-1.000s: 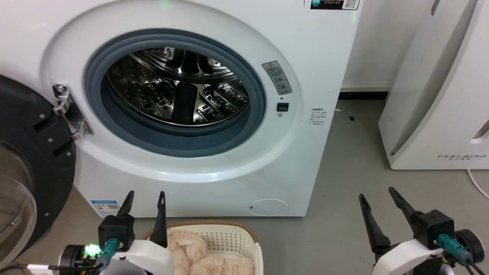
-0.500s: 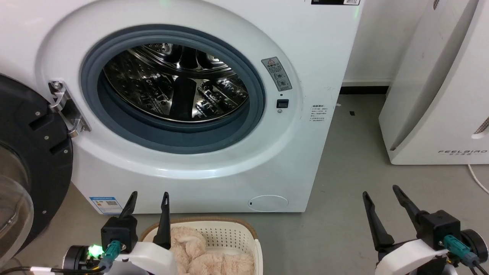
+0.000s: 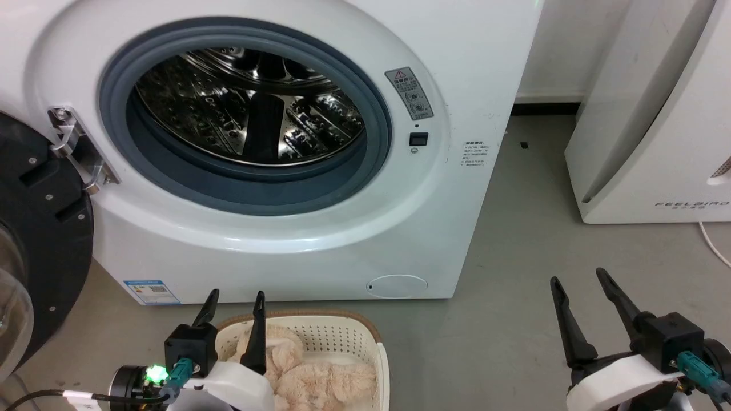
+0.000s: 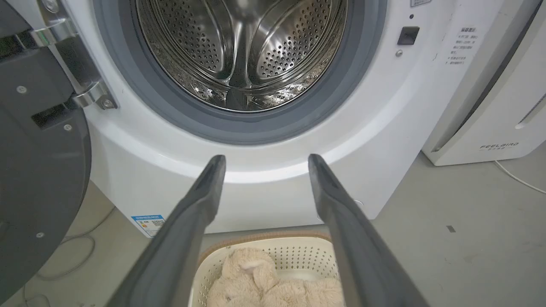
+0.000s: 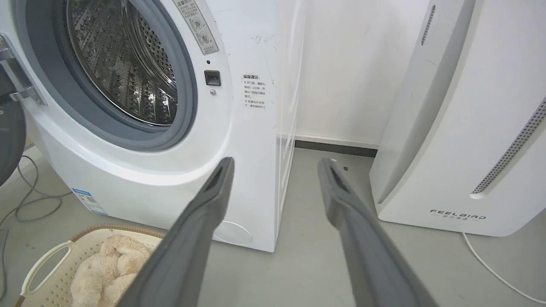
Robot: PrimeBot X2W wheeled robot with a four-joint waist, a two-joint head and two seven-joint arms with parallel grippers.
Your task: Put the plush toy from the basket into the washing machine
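Plush toy [image 3: 311, 379] lies curled in the basket [image 3: 348, 337] at the bottom centre of the head view, on the floor [image 3: 514, 285] just before the washing machine [image 3: 468, 85], whose door [image 3: 40, 228] stands open at the left edge. Left end effector [image 3: 237, 293] overlaps the basket's left side, fingers spread and empty; right end effector [image 3: 577, 275], lower right, is likewise spread, holding nothing

A laundry corner: a front-loading washing machine [image 3: 468, 68] beside a white FEELBIRD appliance [image 3: 645, 142] on grey floor [image 3: 514, 274].
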